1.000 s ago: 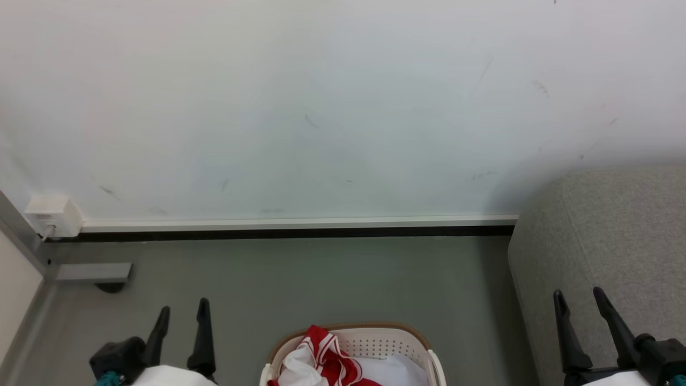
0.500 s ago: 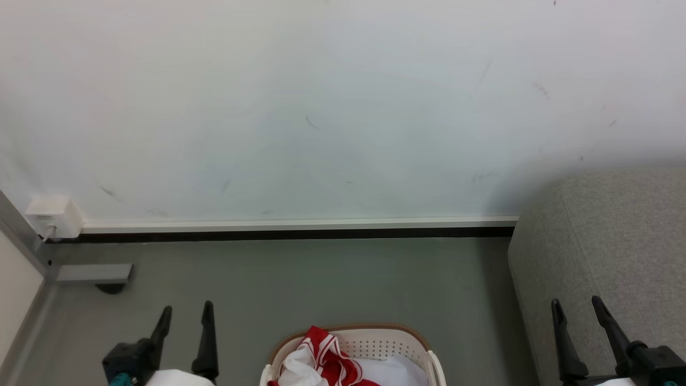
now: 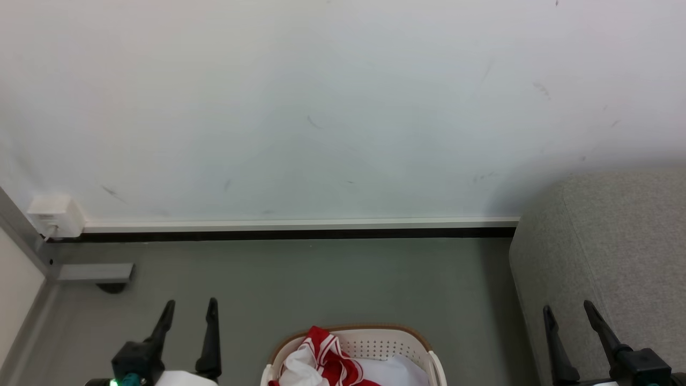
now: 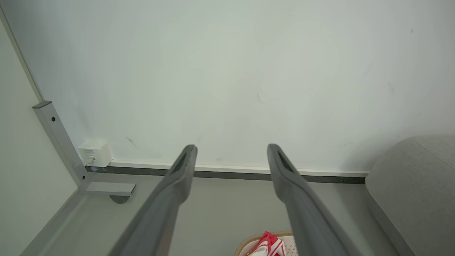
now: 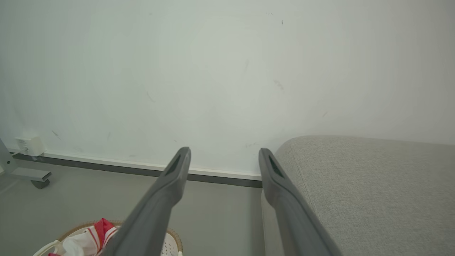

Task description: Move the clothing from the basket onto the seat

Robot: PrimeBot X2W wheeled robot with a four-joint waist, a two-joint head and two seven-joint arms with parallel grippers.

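Note:
The cream-white basket (image 3: 375, 340) with a brown rim stands on the grey floor at the bottom centre of the head view. Red clothing (image 3: 328, 356) with white stripes is bunched in its left half, beside pale cloth. The grey seat (image 3: 616, 241) fills the right side. My left gripper (image 3: 189, 306) hangs open left of the basket, nothing between its fingers. My right gripper (image 3: 567, 309) is open in front of the seat's near corner. The left wrist view shows the clothing (image 4: 268, 243) and the seat (image 4: 416, 185); the right wrist view shows the basket (image 5: 170, 245), the clothing (image 5: 103, 227) and the seat (image 5: 373, 185).
A pale wall (image 3: 321, 107) with a white and dark baseboard (image 3: 300, 228) closes the far side. A small white box (image 3: 53, 215) sits on the wall at the left, above a grey metal frame foot (image 3: 94, 272). Open grey floor (image 3: 321, 279) lies between basket and wall.
The right gripper has sunk lower in the head view; the left one shifted slightly right, the right one slightly left. Basket and clothing have not moved.

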